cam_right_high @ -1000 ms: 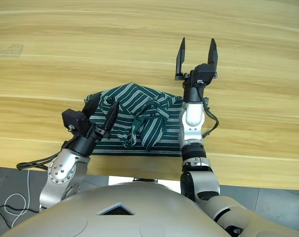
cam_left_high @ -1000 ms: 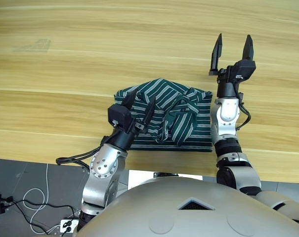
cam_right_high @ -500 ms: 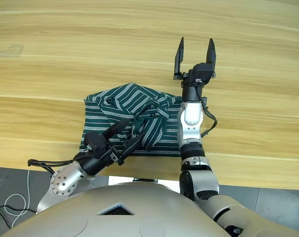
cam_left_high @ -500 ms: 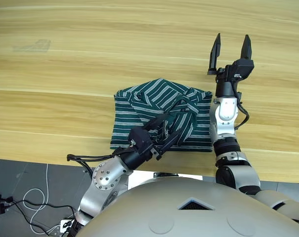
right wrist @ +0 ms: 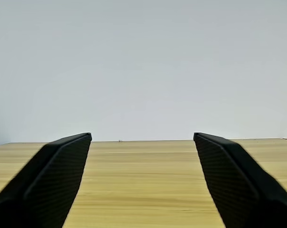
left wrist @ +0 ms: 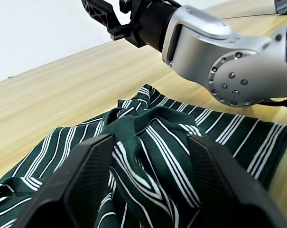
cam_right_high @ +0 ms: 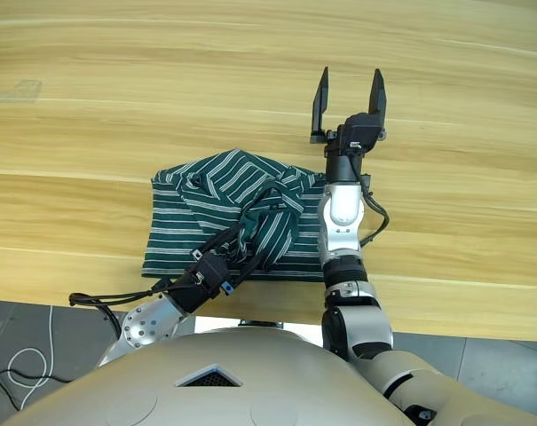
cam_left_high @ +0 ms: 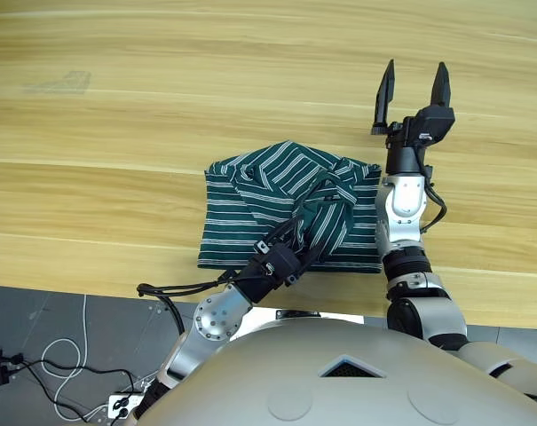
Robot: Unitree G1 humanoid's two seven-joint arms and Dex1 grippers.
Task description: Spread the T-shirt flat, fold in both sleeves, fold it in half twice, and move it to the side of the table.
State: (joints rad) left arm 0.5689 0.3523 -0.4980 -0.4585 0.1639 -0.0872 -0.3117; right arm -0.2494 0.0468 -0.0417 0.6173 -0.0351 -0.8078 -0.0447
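Blending into the dark T-shirt [cam_left_high: 246, 209], left end effector [left wrist: 150, 141] apart; right end effector [cam_left_high: 410, 84] apart

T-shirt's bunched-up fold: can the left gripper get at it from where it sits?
Probably yes. The left gripper is open and low at the near edge of the T-shirt. The bunched fold lies just ahead between its fingers, with nothing in between.

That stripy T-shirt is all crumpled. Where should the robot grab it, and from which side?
Probably the raised bunched fold on the T-shirt, coming from the near edge of the table. It stands up off the flatter cloth, so two fingers can pinch it. The left gripper sits there, open, one finger on each side.
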